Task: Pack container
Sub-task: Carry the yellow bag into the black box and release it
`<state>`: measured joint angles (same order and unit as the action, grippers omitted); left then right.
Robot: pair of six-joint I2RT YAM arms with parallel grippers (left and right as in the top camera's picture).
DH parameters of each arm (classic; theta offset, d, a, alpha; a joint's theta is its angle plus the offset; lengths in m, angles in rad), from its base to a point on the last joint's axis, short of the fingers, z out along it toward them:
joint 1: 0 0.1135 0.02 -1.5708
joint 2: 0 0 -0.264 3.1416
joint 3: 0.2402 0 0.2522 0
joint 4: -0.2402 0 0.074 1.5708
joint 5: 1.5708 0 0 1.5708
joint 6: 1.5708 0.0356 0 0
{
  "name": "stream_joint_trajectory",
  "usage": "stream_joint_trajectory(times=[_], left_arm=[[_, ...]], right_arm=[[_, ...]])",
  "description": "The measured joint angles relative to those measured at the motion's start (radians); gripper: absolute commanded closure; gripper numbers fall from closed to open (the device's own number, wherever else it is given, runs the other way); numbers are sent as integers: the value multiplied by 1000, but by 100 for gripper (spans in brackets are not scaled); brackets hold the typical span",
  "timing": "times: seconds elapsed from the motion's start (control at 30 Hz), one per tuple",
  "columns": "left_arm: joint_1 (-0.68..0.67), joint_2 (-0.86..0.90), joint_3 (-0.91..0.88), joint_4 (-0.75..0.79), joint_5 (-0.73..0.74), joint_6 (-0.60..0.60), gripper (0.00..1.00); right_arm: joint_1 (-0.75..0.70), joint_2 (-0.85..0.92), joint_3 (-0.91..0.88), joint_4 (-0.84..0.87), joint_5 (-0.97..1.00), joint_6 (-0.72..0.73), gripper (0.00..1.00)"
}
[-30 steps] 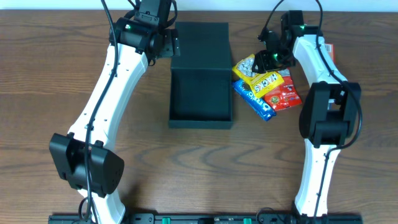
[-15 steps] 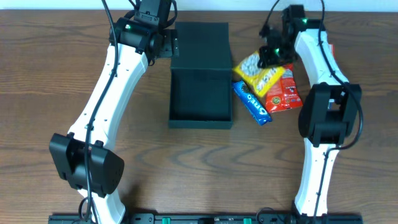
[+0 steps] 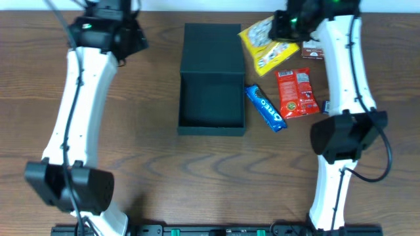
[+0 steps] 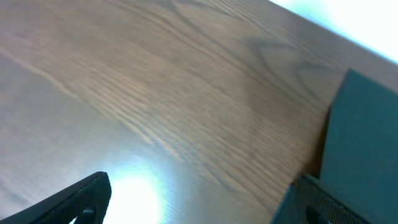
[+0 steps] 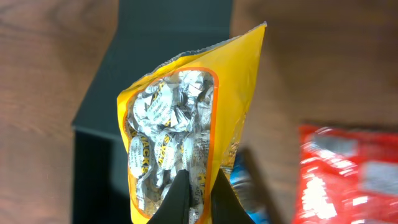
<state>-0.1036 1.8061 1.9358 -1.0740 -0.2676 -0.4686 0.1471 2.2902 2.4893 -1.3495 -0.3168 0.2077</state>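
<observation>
Container (image 3: pixel 211 98) sits open at table centre, its flap lid (image 3: pixel 211 47) laid flat on the far side. Right gripper (image 3: pixel 283 25) is by the lid's far-right corner, so the tray part lies to its left & nearer the robot. Left gripper (image 4: pixel 199 208) is off to the lid's left, apart from the box. Only the box's dark edge shows at the right of the left wrist view.

Counts:
- 1 container
- 1 yellow bag (image 3: pixel 264 46) of wrapped sweets
- 1 blue Oreo pack (image 3: pixel 266 108)
- 1 red packet (image 3: pixel 294 94)
- 1 small red-white carton (image 3: pixel 314 51), partly behind the right arm

Oreo pack lies just beside the tray's right wall, w/ the red packet just right of it.

Right arm (image 3: pixel 341 78) is stretched far fwd, wrist turned in toward the box. Its fingers (image 5: pixel 180 196) are pinched almost together on one end of the yellow bag. From above, the bag overlaps the lid's right edge.

Left arm (image 3: pixel 82 85) reaches fwd to the far-left. Its fingers are spread wide & hold nothing, w/ only bare wood table (image 4: pixel 155 93) between them.
</observation>
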Motion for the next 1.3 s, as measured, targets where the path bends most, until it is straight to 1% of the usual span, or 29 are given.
stream_joint_trajectory(times=[0.23,0.33,0.5,0.6,0.73,1.03,1.17,1.3], left_arm=[[92,-28,0,-50,36,-14,5],[122,-28,0,-66,57,-2,5],[133,-28,0,-71,71,18,5],[133,-28,0,-71,80,24,5],[133,-28,0,-56,82,24,5],[134,-28,0,-50,82,25,5],[134,-28,0,-51,82,25,5],[139,-28,0,-47,106,25,5]], right_arm=[[194,0,-7,-15,108,207,98],[286,0,-42,8,148,278,98],[370,0,-137,124,177,319,98],[416,0,-207,167,189,361,98],[432,0,-277,204,187,396,98],[445,-8,-286,183,221,487,98],[467,-60,-304,114,298,496,99],[489,-136,-365,126,344,487,99]])
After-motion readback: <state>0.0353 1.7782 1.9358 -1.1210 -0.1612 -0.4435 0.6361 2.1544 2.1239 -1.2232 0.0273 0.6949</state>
